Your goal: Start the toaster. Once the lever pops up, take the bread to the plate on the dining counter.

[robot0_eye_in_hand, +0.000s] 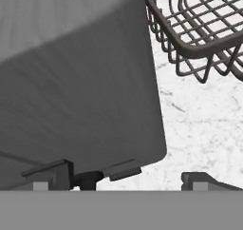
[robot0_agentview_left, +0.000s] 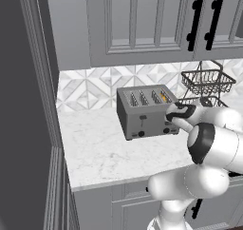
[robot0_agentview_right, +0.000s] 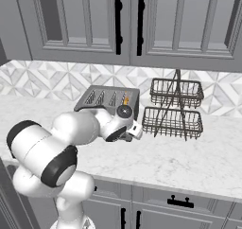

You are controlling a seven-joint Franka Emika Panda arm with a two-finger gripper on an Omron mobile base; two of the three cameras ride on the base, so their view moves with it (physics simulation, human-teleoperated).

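Toaster [robot0_agentview_left: 144, 111] on the marble counter [robot0_agentview_left: 102, 153] against the tiled wall, seen from the left base view, front with two levers and two knobs facing out. Bread [robot0_agentview_left: 163, 97] sitting in the rightmost slot, a tan edge showing above the top. Wire basket rack [robot0_agentview_left: 207, 81] just right of the toaster. Tool [robot0_agentview_left: 178, 114] down at the toaster's right front corner, fingers hidden by the wrist.

Right base view: toaster [robot0_agentview_right: 111, 98] behind the arm, bread [robot0_agentview_right: 125, 100] poking out of the slot nearest the rack [robot0_agentview_right: 174, 109]. Tool [robot0_agentview_right: 132, 131] low beside the toaster's near right corner, over the counter [robot0_agentview_right: 189, 162]; spread of the fingers not clear here.

Hand view: grey side of the toaster [robot0_eye_in_hand: 80, 86] close up, taking most of the upper left. Rack [robot0_eye_in_hand: 199, 29] at upper right, standing apart from the toaster on the counter [robot0_eye_in_hand: 204, 124]. Fingertips [robot0_eye_in_hand: 201, 180] at the bottom spread wide, released, nothing gripped between them; left tip under the toaster's lower edge, right tip out over bare marble.
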